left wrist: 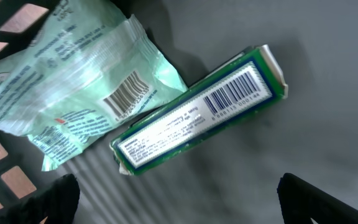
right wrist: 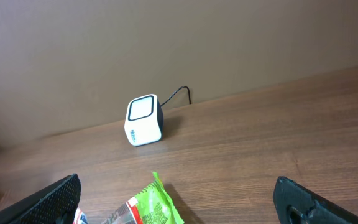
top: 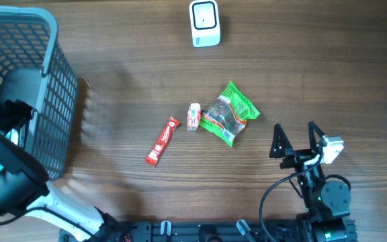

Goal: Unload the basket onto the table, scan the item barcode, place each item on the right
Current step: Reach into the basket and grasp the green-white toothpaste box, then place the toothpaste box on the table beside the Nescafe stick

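Left gripper (left wrist: 176, 186) hangs with fingers spread wide over a green box (left wrist: 197, 118) and a pale packet (left wrist: 79, 87), barcodes up, inside the basket (top: 59, 101) far left of the scanner (top: 204, 23). Right gripper (top: 295, 128), equally wide and empty, sits robot-side and right of the scanner. Green snack packet (top: 228, 113), candy (top: 193, 116) and red stick (top: 162, 141) lie on the robot's side of the scanner.

Overhead, the basket (top: 59, 101) ran off the top and left edges, and the left gripper (left wrist: 176, 199) could be made out inside it; its own camera caught only the jaws' dark tips. The pale packet (left wrist: 73, 81) was cut at top and left. The right wrist view cut the green bag (right wrist: 153, 206) at the bottom edge.
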Robot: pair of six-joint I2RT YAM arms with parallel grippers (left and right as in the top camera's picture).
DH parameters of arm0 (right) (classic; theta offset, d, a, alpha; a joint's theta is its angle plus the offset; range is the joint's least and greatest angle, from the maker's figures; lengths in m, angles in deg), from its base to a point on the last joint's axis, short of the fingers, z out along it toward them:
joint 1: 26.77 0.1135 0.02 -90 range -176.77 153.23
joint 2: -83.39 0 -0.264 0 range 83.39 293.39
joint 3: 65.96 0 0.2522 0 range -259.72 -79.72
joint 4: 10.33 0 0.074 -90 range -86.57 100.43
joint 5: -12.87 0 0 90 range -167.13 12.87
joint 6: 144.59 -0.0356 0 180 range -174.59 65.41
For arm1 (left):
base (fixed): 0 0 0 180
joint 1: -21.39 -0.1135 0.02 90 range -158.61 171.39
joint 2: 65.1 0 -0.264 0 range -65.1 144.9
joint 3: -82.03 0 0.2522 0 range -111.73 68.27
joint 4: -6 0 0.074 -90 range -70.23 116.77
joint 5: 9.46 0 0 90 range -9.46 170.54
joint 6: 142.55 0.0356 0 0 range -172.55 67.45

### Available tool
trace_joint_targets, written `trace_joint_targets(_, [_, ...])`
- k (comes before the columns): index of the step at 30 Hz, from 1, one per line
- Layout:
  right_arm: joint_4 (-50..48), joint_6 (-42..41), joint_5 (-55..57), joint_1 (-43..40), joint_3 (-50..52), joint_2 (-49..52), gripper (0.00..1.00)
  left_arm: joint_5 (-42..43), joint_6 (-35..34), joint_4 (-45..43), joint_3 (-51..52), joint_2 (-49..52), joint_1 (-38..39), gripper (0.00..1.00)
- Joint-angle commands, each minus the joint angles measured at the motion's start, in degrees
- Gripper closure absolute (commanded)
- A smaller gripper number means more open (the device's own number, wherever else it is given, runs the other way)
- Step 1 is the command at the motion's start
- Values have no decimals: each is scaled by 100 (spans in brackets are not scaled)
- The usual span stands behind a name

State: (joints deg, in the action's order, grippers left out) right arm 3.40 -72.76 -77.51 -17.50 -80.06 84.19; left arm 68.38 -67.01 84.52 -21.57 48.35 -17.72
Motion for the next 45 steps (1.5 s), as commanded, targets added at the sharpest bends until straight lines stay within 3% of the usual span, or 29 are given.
trace_joint_targets(1, [-33,-2,44,-20,4,-15,0,55,50,2,-4,251,-186,0])
trace_joint_targets(8, [-33,-2,44,-20,4,-15,0,627,-116,-490,415,358,-402,0])
trace_joint_targets(10, [-33,-2,44,-20,4,-15,0,837,-116,-533,420,358,-402,6])
trace_joint_targets(14, [-33,-2,44,-20,4,-15,0,1161,-116,-597,420,358,-402,31])
trace_joint_targets(15, [-33,0,44,-20,4,-15,0,1217,-116,-603,420,358,-402,50])
trace_joint_targets(17, [-35,-2,44,-20,4,-15,0,1342,-118,-601,420,358,-402,59])
trace_joint_targets(21, [-33,-2,44,-20,4,-15,0,1821,-118,-603,420,356,-402,61])
trace_joint_targets(23, [-35,-2,46,-20,4,-15,0,1814,-116,-608,420,356,-402,53])
trace_joint_targets(24, [-35,-2,44,-20,4,-15,0,1812,-116,-608,420,356,-404,56])
trace_joint_targets(26, [-33,-2,44,-20,4,-15,0,1840,-118,-608,413,354,-402,96])
trace_joint_targets(31, [-33,-2,44,-20,4,-15,0,2852,-116,-389,-33,111,-402,96])
trace_joint_targets(34, [-35,-2,44,-20,4,-15,0,2955,-118,48,-640,-358,-391,96])
trace_joint_targets(39, [-33,0,44,-20,4,-15,0,2999,-297,439,-1119,-1932,-199,96])
trace_joint_targets(42, [-33,-2,44,-20,4,-15,0,2994,-315,817,-1119,-3034,509,96])
trace_joint_targets(45, [-33,-2,44,-20,4,-15,0,2940,-317,1104,-1091,-3497,1558,96])
